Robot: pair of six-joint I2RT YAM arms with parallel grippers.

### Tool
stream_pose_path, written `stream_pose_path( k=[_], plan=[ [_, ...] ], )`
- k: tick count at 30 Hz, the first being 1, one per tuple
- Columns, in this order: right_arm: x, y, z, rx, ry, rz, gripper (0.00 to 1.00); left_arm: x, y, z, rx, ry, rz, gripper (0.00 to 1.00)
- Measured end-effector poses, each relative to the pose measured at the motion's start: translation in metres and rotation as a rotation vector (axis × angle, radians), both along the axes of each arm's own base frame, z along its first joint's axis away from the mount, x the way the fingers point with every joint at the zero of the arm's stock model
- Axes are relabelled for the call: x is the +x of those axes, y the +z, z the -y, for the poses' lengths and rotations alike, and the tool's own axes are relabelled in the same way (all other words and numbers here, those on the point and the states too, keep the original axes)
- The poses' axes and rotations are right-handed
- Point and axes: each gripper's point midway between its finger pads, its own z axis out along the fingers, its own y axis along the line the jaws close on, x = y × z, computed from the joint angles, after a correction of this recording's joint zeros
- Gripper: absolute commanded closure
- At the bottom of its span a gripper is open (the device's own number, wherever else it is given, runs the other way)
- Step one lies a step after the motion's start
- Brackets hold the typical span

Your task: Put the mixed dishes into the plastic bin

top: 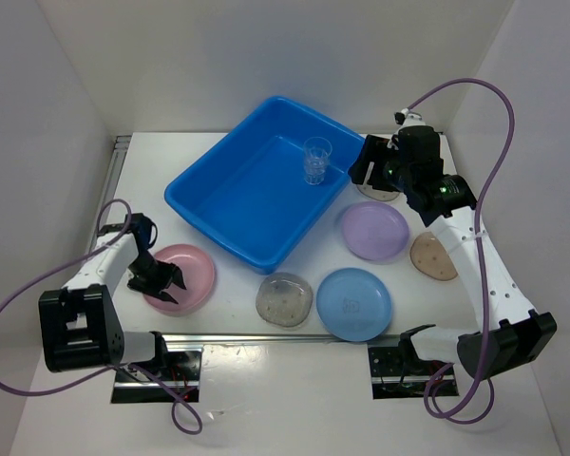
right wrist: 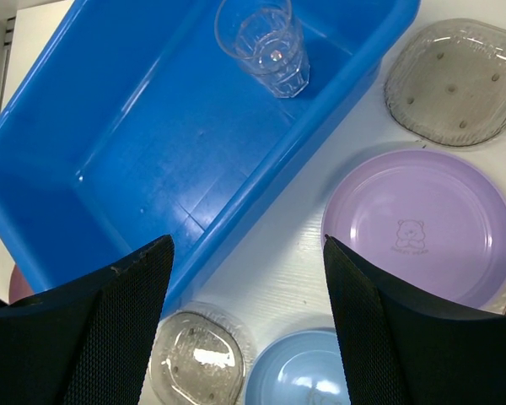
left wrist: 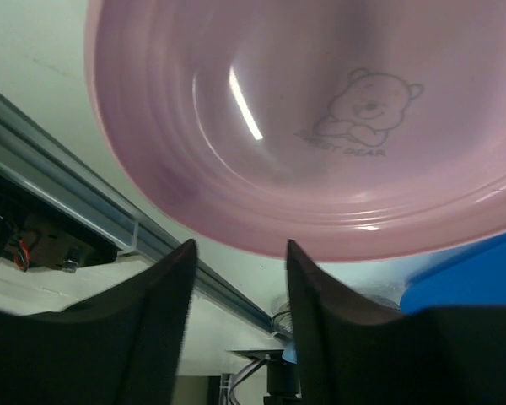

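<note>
The blue plastic bin stands at the table's middle with one clear ribbed cup upright inside. My left gripper is open and low at the near-left rim of the pink plate. In the left wrist view the pink plate fills the top, and the gap of the gripper is empty. My right gripper hovers wide open and empty by the bin's right wall; in its wrist view the bin and cup show below.
On the table right of the bin lie a lavender plate, a blue plate, a grey speckled plate, a tan speckled plate, and another speckled plate under the right wrist. White walls enclose the table.
</note>
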Motion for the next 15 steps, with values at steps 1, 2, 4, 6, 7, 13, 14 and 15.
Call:
stream_pose_path(
  k=[1,2,4,6,7,13,14,15],
  plan=[
    [0.0,0.0,0.0,0.001,0.001,0.0,0.23,-0.003,-0.001,0.001,-0.003,0.01,-0.011,0.49],
    [0.0,0.0,0.0,0.001,0.001,0.0,0.23,-0.005,-0.002,0.002,-0.004,0.023,-0.019,0.49],
    [0.0,0.0,-0.001,0.003,0.005,-0.001,0.23,-0.01,-0.001,0.004,-0.008,0.035,-0.038,0.49],
    [-0.001,0.0,-0.002,0.006,0.011,-0.002,0.23,-0.01,0.002,0.007,-0.009,0.056,-0.037,0.51],
    [-0.001,-0.001,-0.003,0.008,0.014,-0.004,0.23,-0.009,0.005,0.009,-0.009,0.066,-0.021,0.51],
    [-0.005,-0.004,-0.007,0.012,0.027,-0.012,0.23,0.001,0.045,0.014,-0.017,0.198,0.261,0.49],
    [-0.006,-0.003,-0.008,0.013,0.031,-0.011,0.23,-0.003,0.045,0.017,-0.029,0.206,0.263,0.49],
    [-0.007,-0.003,-0.009,0.014,0.036,-0.009,0.23,-0.007,0.039,0.019,-0.036,0.213,0.237,0.49]
  ],
)
